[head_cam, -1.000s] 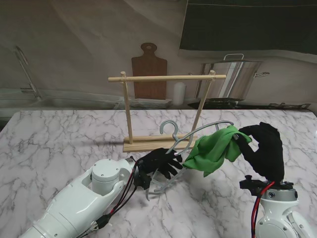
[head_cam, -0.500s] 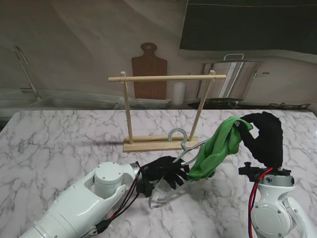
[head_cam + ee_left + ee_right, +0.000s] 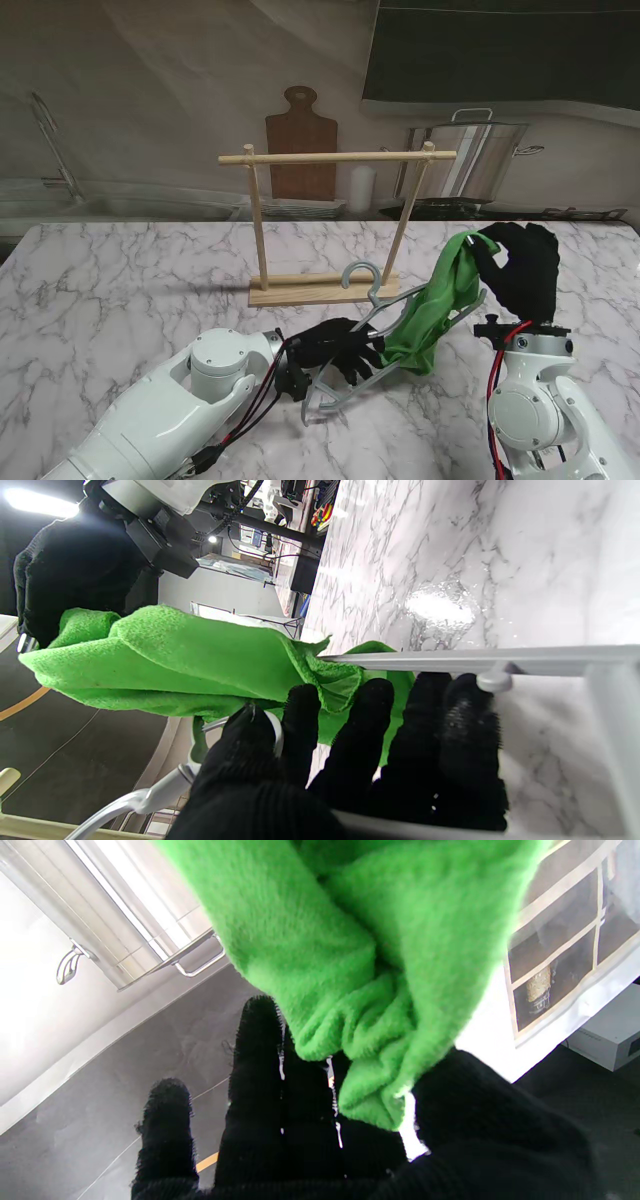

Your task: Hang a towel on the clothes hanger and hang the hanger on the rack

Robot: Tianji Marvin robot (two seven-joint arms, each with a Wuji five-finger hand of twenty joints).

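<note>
On the tabletop: white marble with grey veins, the tabletop carries everything and runs back to a wall with kitchen things.
Rack: the wooden rack stands upright at the middle, farther from me than both hands; two posts rise from a flat base board and hold one bare crossbar.
Left arm: the white left arm reaches in from the near left corner toward the middle.
Towel: the green towel hangs in a long bunched fold, its upper end pinched high on the right, its lower part draped over the hanger's bar (the left wrist view shows the bar running under the cloth).
Hanger: the grey hanger lies tilted just in front of the rack's base, hook pointing up and near the base board, not on the crossbar.
Right hand: the black-gloved right hand is raised on the right, fingers and thumb closed on the towel's upper end.
Left hand: the black-gloved left hand is clasped around the hanger's frame, fingers wrapped over a bar beside the towel.
</note>
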